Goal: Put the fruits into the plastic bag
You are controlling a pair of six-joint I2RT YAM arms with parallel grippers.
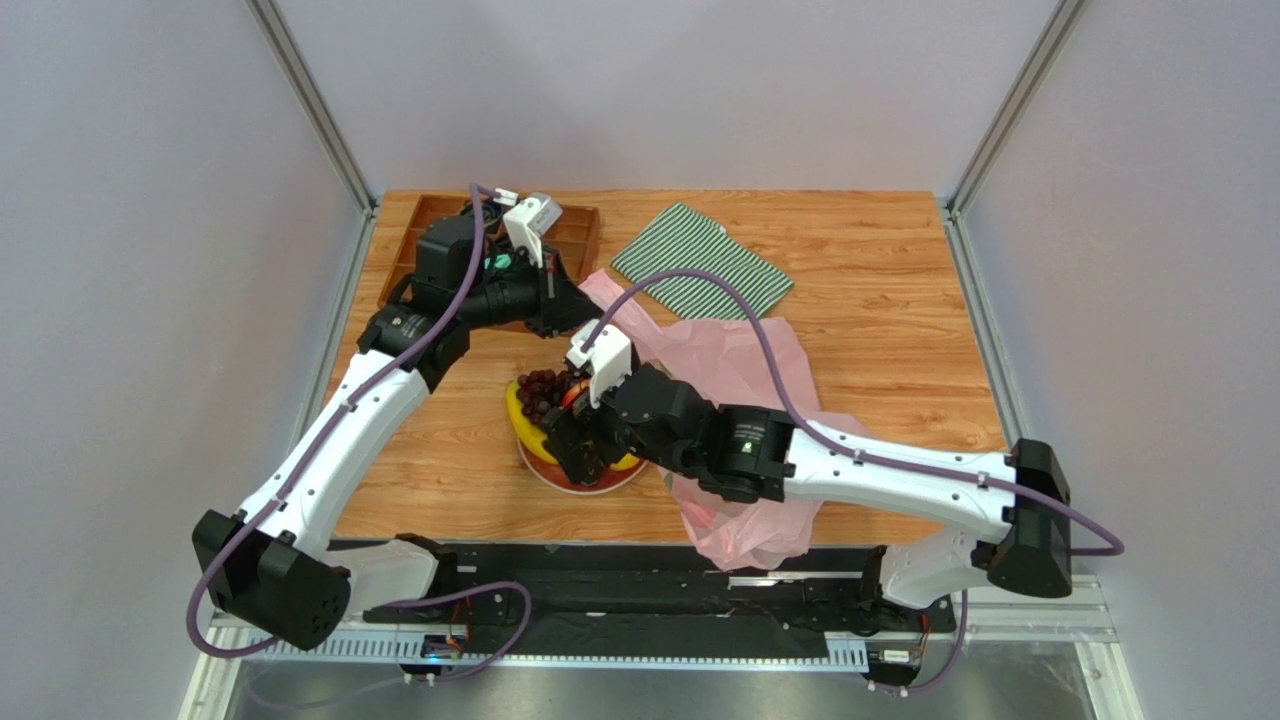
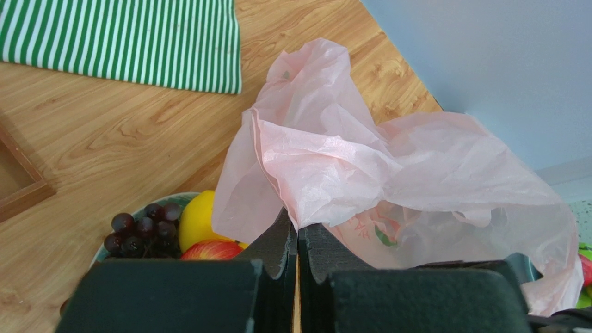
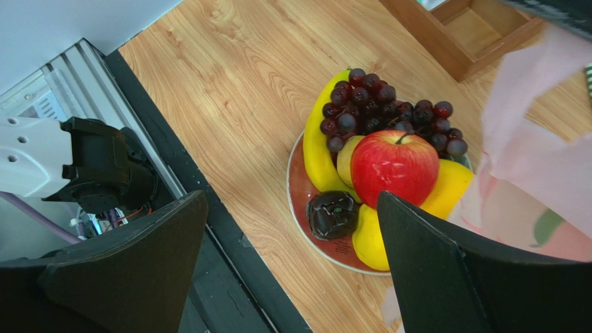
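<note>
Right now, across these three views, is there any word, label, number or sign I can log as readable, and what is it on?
No text is readable in any view.
plastic bag: red and green print shows through the film, too blurred to read.
plate: small dark lettering beside the dark fruit, too small to read.
right arm: a small green mark on its black link, too small to read.

Fruits (image 3: pixel 393 166) on the plate (image 3: pixel 300 195) — bag (image 2: pixel 389 166) beside it, cloth (image 2: pixel 125 41) behind.
</note>
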